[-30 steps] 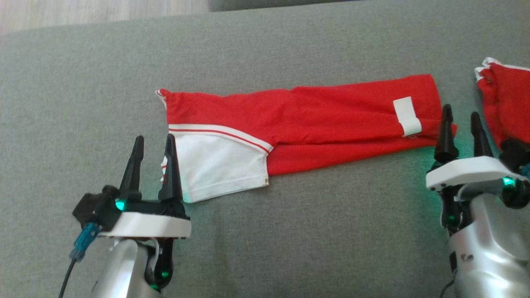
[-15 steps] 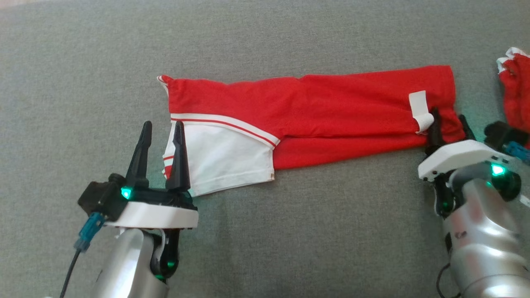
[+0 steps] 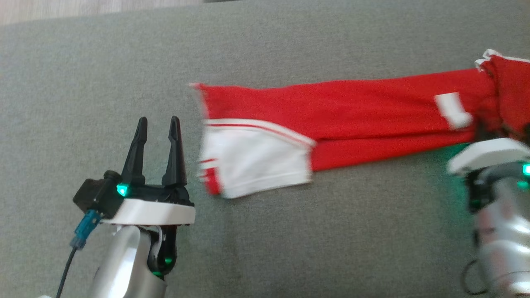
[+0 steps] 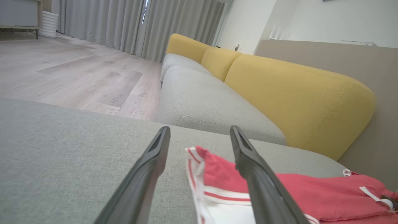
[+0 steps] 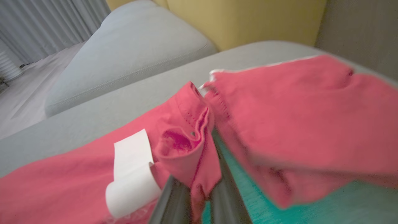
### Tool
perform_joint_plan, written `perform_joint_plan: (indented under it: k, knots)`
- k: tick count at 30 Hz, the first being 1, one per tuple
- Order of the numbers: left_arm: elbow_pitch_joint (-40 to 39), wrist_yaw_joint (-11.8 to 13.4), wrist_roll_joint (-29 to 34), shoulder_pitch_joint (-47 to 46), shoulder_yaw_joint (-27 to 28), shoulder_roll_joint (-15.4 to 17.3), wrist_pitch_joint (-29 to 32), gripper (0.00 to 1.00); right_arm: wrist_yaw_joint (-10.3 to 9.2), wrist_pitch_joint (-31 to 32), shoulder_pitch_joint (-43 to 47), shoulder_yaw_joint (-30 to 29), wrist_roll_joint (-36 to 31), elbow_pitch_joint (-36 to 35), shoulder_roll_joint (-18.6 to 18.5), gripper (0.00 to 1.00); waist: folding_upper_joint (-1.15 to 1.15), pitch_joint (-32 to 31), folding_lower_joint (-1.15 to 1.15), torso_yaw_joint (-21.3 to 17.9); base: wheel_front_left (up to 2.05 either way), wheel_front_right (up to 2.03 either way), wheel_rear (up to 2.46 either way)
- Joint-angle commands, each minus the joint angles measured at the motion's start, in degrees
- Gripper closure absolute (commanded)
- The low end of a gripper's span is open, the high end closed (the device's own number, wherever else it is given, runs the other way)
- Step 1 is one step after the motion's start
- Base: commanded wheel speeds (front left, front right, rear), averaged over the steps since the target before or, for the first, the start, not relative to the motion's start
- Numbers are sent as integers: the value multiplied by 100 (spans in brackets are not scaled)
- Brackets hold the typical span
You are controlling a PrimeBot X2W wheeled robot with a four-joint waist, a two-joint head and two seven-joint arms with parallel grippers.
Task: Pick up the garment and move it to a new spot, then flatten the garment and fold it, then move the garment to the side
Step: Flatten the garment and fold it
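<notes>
Red-and-white jersey garment [image 3: 331, 120] looks folded lengthwise; right gripper [image 5: 199, 193] clamps its labelled end, left gripper [image 3: 158, 122] agape near its white end; side-move pending.

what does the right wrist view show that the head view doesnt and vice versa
Right wrist view: the right gripper, its fingers shut on a bunched red fold of the garment, and a yellow sofa back behind. Head view: most of the garment's length, its white end, and the open left gripper beside that end. Both: the garment, its white label, a second red piece and the grey cushion.
</notes>
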Motion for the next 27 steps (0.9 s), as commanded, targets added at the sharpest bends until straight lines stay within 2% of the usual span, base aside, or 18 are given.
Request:
perform_joint_plan:
  k: [1,6,11,17,21,27]
  knots:
    - [-221,-33,23,-83,173,57,-37,0,37,-83,-106,3,-58,-219,-159,100,0,-47,0,-27,0,0,0]
    - [-291,-33,-2,-27,131,50,-37,0,37,-96,-88,-259,-292,-468,-227,100,0,-205,0,-73,0,0,0]
    - [-321,-33,-22,40,110,40,-37,0,37,-41,-112,72,-363,-819,155,100,0,-420,0,-71,0,0,0]
    - [-355,-33,-32,171,85,32,-37,0,37,206,8,1191,-37,-1311,454,100,0,-723,0,72,0,0,0]
    - [-364,-33,-42,243,41,26,-37,0,37,395,219,2496,996,-1689,463,100,0,-866,0,267,0,0,0]
    - [-370,-33,-40,291,-55,18,-37,0,37,500,438,3678,1722,-1931,465,100,0,-959,0,639,0,0,0]
